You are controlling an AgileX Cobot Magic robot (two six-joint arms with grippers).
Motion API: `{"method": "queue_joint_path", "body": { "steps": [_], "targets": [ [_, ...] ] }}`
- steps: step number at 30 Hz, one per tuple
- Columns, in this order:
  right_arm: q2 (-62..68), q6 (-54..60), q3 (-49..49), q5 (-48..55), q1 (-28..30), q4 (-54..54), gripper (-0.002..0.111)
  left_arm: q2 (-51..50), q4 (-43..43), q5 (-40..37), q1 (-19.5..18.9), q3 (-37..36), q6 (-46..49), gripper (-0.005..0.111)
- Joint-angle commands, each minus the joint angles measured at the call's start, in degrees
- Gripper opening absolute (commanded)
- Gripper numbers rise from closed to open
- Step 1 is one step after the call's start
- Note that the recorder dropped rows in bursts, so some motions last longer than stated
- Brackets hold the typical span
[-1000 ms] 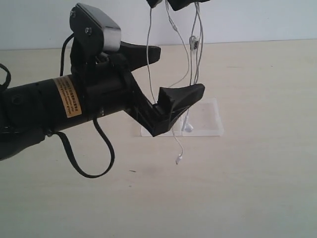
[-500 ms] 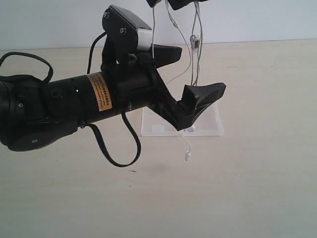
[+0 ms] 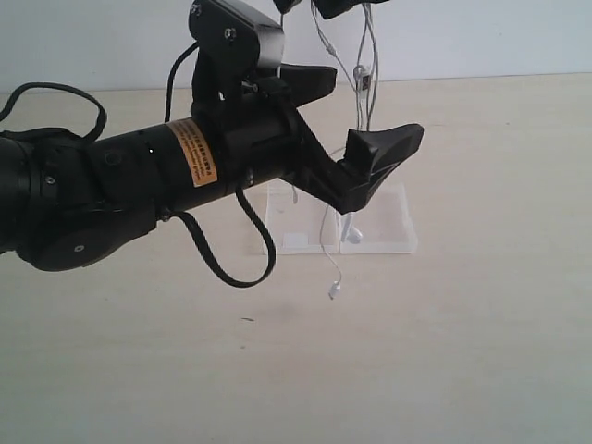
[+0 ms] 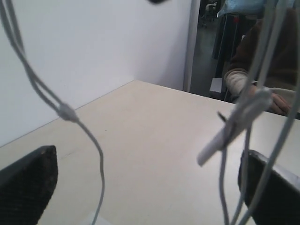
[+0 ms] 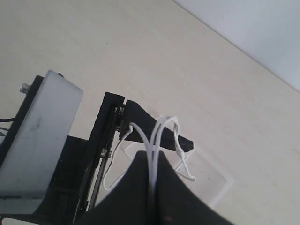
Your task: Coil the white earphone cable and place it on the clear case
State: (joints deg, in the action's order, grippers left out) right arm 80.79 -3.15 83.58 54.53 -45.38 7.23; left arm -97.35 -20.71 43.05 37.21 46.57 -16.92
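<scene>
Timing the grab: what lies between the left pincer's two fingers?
Hanging strands of the white earphone cable and its inline piece, shown in the left wrist view.

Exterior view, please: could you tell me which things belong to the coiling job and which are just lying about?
Part of the job:
- white earphone cable, hanging from the shut right hand
- clear case
- left hand, open, with strands between its fingers

Not part of the job:
- black arm cable
- table, bare otherwise

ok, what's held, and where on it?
Right end effector, shut, holds the white earphone cable by bunched upper strands; left end effector open, holding nothing.
</scene>
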Motion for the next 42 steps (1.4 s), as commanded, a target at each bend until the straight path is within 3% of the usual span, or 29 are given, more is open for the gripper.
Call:
{"method": "queue_joint_path", "body": {
  "steps": [1,3,6,8,9,13,29,35,42],
  "targets": [
    [-0.4,0.1,-0.2,-0.5,0.2,0.5,0.0,0.0,1.8,0.7,0.1,0.3,0.9,0.105],
    [-0.4,0.4,-0.2,-0.5,0.2,0.5,0.0,0.0,1.8,0.7,0.1,0.3,0.9,0.104],
    [-0.4,0.4,-0.2,-0.5,0.2,0.5,0.0,0.0,1.9,0.7,0.1,0.3,0.9,0.093],
    [-0.4,0.3,-0.2,-0.5,0.2,0.5,0.0,0.0,2.1,0.7,0.1,0.3,0.9,0.071],
    [-0.4,0.3,-0.2,-0.5,0.2,0.4,0.0,0.0,2.1,0.7,0.1,0.3,0.9,0.052],
    [-0.4,0.3,-0.2,-0.3,0.2,0.4,0.0,0.0,2.1,0.7,0.1,0.3,0.9,0.002],
    [-2.5,-1.7,-1.5,-1.3,0.2,3.9,0.0,1.6,1.4,-1.9,0.1,0.2,1.7,0.0],
    [-12.0,-8.7,-12.5,-8.5,0.2,8.4,0.0,4.6,1.0,-5.3,0.0,0.1,1.7,0.0],
    [-22.7,-14.6,-30.1,-23.9,0.2,8.2,0.0,6.7,0.8,-8.3,-0.1,0.1,1.7,0.0]
  ]
}}
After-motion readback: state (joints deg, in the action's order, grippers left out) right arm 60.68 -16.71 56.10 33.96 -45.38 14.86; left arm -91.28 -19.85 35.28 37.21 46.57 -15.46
